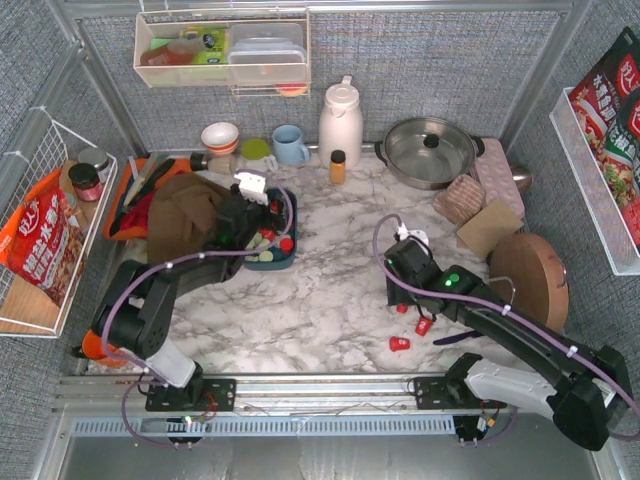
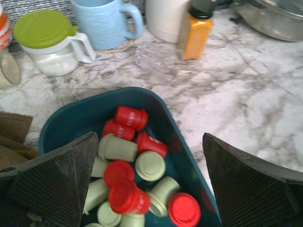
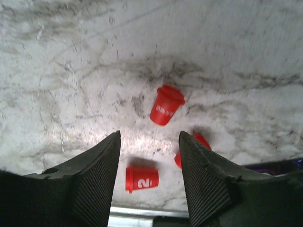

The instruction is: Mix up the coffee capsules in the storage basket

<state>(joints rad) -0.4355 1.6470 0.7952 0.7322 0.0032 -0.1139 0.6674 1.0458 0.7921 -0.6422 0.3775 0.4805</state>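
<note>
The storage basket (image 1: 289,257) is a dark teal bin left of centre on the marble table. In the left wrist view its wall (image 2: 80,118) surrounds several red capsules (image 2: 130,118) and pale green capsules (image 2: 150,165), jumbled together. My left gripper (image 1: 252,228) (image 2: 151,184) hangs open just over the basket, holding nothing. My right gripper (image 1: 405,292) (image 3: 149,137) is open and empty above the table. Three red capsules lie loose under it: one ahead of the fingers (image 3: 165,105), one on its side marked "2" (image 3: 141,178), and one half hidden by the right finger (image 3: 201,140). They also show from above (image 1: 400,344).
An amber bottle (image 1: 338,166), blue mug (image 1: 290,145), white thermos (image 1: 340,122) and steel pot (image 1: 428,150) stand along the back. A brown cloth (image 1: 185,215) lies on an orange tray (image 1: 120,205) left of the basket. A round wooden board (image 1: 528,280) lies at right.
</note>
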